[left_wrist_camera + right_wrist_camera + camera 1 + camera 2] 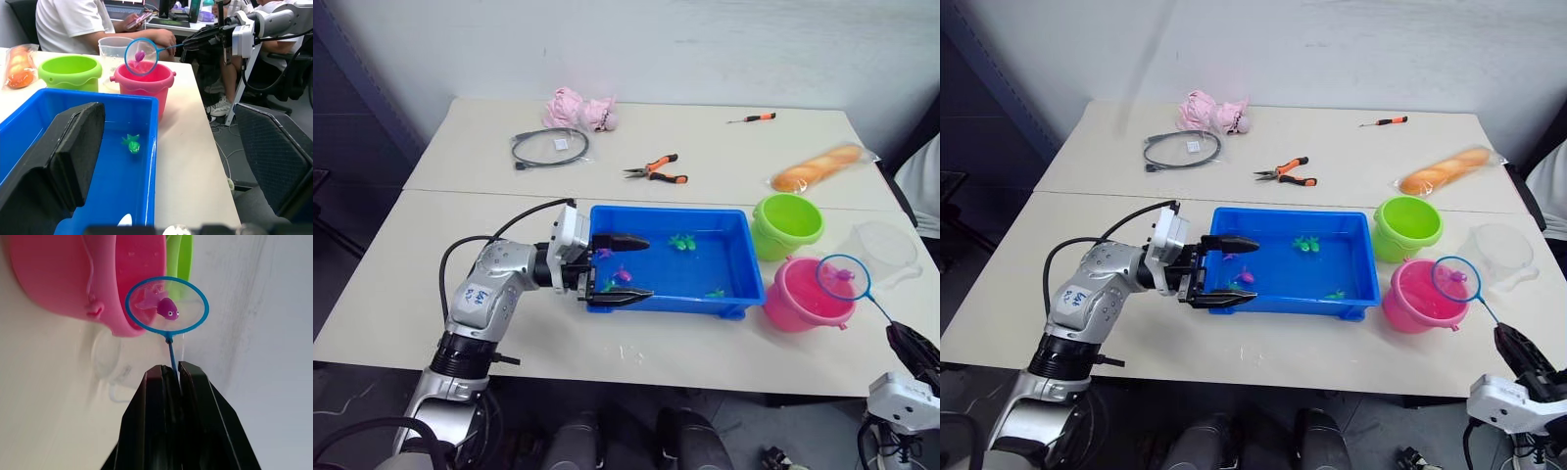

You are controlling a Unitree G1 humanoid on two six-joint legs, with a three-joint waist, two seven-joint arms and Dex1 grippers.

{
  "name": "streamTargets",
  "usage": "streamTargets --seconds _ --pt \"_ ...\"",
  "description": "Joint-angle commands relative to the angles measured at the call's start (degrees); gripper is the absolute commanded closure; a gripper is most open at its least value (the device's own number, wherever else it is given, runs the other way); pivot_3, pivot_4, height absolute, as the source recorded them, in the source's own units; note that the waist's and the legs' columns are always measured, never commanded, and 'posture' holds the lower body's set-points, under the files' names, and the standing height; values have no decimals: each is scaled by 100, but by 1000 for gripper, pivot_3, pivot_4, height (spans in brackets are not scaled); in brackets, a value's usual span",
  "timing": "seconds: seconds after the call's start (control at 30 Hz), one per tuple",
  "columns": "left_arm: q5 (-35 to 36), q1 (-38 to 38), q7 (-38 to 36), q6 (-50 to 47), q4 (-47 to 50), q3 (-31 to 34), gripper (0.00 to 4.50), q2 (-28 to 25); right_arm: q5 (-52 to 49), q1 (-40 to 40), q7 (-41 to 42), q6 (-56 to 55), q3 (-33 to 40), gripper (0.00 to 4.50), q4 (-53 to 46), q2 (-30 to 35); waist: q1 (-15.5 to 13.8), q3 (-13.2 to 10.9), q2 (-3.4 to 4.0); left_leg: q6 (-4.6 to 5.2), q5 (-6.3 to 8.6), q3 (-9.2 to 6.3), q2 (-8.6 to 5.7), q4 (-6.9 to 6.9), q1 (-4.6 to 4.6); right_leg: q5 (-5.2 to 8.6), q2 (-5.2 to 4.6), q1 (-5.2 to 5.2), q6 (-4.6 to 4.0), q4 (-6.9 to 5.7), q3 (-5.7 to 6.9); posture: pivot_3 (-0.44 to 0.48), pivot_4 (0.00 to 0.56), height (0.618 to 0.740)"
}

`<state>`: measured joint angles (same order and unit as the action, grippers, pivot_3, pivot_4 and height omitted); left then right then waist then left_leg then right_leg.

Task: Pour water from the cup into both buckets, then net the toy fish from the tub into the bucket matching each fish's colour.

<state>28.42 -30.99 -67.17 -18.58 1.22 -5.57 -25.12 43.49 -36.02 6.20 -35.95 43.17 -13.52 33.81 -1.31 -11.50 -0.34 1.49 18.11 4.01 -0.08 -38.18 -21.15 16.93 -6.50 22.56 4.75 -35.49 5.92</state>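
The blue tub (666, 210) sits mid-table with green fish (682, 241) and magenta fish (623, 276) in it. My left gripper (625, 266) stands open at the tub's left end, one finger (68, 147) above the tub and the other above its near wall. To the tub's right stand the lime green bucket (787, 223) and the pink bucket (800, 297). My right gripper (171, 369) is shut on the net's thin handle. The net (843, 277) hovers over the pink bucket's rim with a magenta fish (167, 308) in its mesh. The clear cup (886, 249) stands behind the pink bucket.
On the far table lie pliers (656, 169), a screwdriver (751, 118), a coiled cable (550, 147), a pink plush toy (579, 109) and a bagged bread loaf (818, 167). People sit past the table's right end (78, 24).
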Motion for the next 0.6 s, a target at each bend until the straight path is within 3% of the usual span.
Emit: streamTargets --seconds 0.03,0.23,0.6 --pt "1 1 5 109 155 64 22 -39 377 -178 -592 -32 266 4500 -109 126 0 0 0 0 0 0 0 0 0 0 0 0 0 0 0 0 150 740" --pt "-17 16 7 143 142 45 22 -35 741 -433 -1221 -156 165 4500 -117 321 7 0 0 -2 -1 -1 1 1 0 2 2 0 -2 0 0 0 150 740" --pt "-30 116 82 109 261 -20 22 15 848 -511 -1471 184 -38 4500 -229 153 8 0 0 -3 -2 -1 2 1 0 2 2 0 -3 -1 -1 0 150 740"
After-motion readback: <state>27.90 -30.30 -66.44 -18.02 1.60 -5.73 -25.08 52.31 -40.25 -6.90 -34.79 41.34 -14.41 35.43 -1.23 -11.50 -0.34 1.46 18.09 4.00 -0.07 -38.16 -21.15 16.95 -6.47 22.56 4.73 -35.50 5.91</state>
